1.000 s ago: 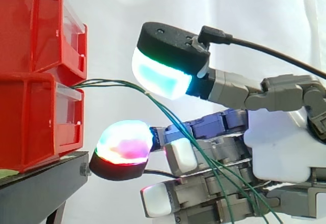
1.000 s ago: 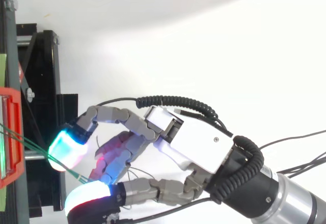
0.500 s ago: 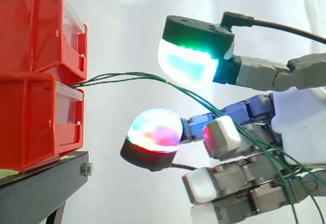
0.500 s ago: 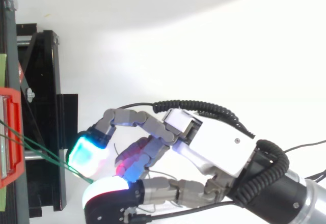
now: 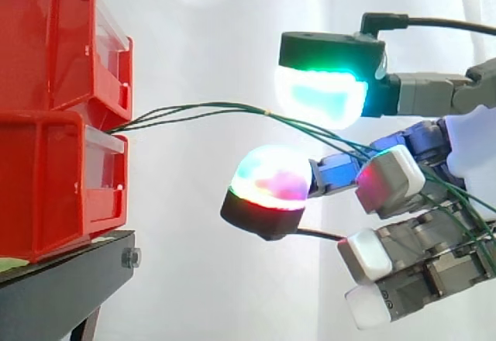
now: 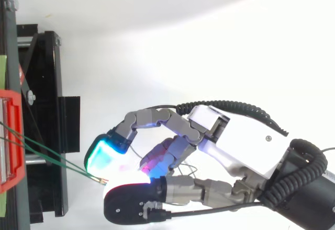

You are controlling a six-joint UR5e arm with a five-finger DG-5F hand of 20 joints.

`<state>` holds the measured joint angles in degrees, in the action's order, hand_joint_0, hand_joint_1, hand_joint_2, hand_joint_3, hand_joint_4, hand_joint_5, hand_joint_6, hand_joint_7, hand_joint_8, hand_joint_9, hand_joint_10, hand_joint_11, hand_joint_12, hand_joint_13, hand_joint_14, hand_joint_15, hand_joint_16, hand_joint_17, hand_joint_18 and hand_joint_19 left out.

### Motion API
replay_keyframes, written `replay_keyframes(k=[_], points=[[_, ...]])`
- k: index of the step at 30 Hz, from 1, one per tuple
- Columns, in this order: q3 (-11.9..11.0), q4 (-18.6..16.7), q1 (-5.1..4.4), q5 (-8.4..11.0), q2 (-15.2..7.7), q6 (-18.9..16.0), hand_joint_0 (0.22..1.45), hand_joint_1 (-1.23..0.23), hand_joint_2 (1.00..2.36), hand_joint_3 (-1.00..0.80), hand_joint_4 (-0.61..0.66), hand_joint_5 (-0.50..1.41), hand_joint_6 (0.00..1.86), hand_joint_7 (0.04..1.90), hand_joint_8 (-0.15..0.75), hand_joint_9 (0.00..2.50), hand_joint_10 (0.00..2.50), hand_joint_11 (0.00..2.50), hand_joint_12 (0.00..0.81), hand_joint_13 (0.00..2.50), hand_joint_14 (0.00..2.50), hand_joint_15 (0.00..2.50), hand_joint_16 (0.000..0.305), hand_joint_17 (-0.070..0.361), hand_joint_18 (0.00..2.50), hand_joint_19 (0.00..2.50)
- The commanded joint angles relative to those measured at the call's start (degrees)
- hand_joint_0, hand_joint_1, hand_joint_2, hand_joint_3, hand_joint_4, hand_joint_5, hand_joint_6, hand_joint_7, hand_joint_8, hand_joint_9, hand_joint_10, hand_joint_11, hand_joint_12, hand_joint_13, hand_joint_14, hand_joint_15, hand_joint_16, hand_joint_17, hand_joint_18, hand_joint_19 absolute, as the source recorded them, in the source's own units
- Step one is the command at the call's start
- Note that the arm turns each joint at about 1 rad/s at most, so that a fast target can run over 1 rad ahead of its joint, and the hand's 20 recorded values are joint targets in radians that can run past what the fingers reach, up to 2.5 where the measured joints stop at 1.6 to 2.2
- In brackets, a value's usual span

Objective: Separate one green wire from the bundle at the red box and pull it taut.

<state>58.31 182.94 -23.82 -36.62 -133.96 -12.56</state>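
Observation:
Two red boxes (image 5: 54, 178) are stacked on a black stand (image 5: 62, 291) at the left. Several thin green wires (image 5: 201, 110) leave the gap between the boxes and run right in a shallow arc. They pass under a cyan-green fingertip (image 5: 322, 97) and above a multicoloured pad (image 5: 267, 182), then slope down among the curled fingers of my hand (image 5: 474, 151). From above, my hand (image 6: 246, 146) sits right of the stand (image 6: 44, 110), and the wires (image 6: 47, 159) reach from the red box (image 6: 11, 141) to the cyan pad (image 6: 104, 154).
A white curtain hangs behind the work. The black stand's frame and bracket (image 6: 68, 125) lie just left of my fingertips. Open white floor spreads above and to the right of my hand in the top view.
My hand has drawn away from the red boxes to the right. The green wires have risen from a steep sag to a long, flatter arc.

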Motion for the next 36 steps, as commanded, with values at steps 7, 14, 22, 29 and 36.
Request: replay_keyframes(k=[7,14,22,29,36], points=[[-0.39,-3.03,-0.09,0.15,0.1,2.28,0.56,-0.65,1.0,-0.5,0.07,-0.2,0.68,0.93,0.269,1.4,0.02,0.85,0.358,1.16,0.03,0.71,0.055,0.125,0.9,0.58],[-0.13,-9.53,0.35,-0.73,0.01,8.43,0.56,-0.68,1.0,-0.5,0.07,-0.2,0.67,0.95,0.259,1.41,0.02,0.89,0.354,1.21,0.03,0.75,0.055,0.123,0.9,0.6],[-0.13,-10.15,0.35,-1.08,0.1,9.05,0.6,-0.76,1.0,-0.45,0.03,-0.21,0.75,0.86,0.24,1.39,0.02,0.93,0.346,1.24,0.03,0.79,0.053,0.119,0.9,0.62],[-0.04,-10.15,0.0,-1.08,0.01,9.05,0.6,-0.71,1.0,-0.44,0.04,-0.21,0.78,0.82,0.246,1.39,0.02,0.94,0.342,1.25,0.03,0.81,0.052,0.117,0.9,0.62],[-0.13,-9.97,0.0,-1.08,0.1,8.87,0.61,-0.63,1.01,-0.39,0.05,-0.21,0.81,0.83,0.254,1.41,0.02,0.94,0.344,1.27,0.03,0.82,0.05,0.114,0.89,0.64]])
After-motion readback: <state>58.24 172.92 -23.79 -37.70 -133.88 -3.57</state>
